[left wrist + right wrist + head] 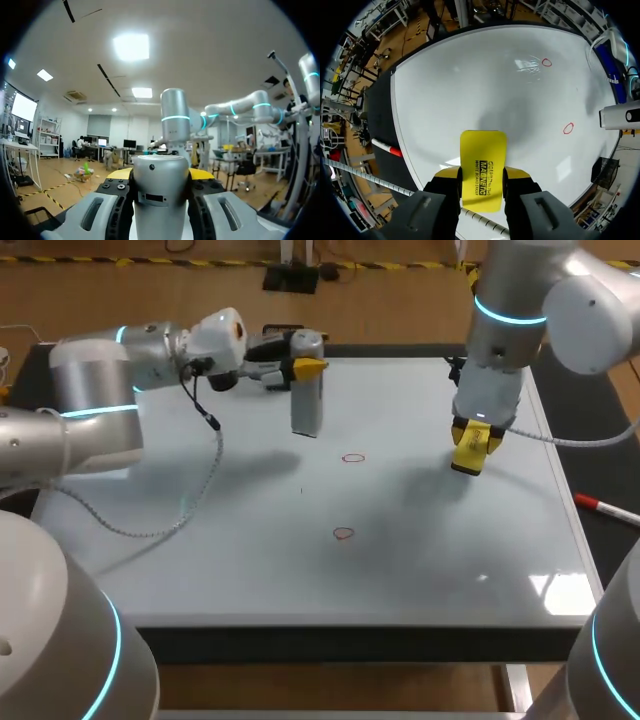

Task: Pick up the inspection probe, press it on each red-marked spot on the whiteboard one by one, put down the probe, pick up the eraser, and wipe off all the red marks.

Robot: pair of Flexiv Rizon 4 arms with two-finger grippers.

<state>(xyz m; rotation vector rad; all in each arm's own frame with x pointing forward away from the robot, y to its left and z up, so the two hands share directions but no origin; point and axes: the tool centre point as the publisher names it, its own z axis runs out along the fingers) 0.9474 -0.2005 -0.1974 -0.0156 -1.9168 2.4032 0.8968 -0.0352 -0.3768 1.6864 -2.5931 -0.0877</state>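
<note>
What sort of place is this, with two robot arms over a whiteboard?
Probably a robotics lab test bench: a flat whiteboard with red marks, the left pincer holding a grey probe, the right pincer a yellow eraser.

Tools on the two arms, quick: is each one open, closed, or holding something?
Left tool: closed on the inspection probe.
Right tool: closed on the yellow eraser.
</note>
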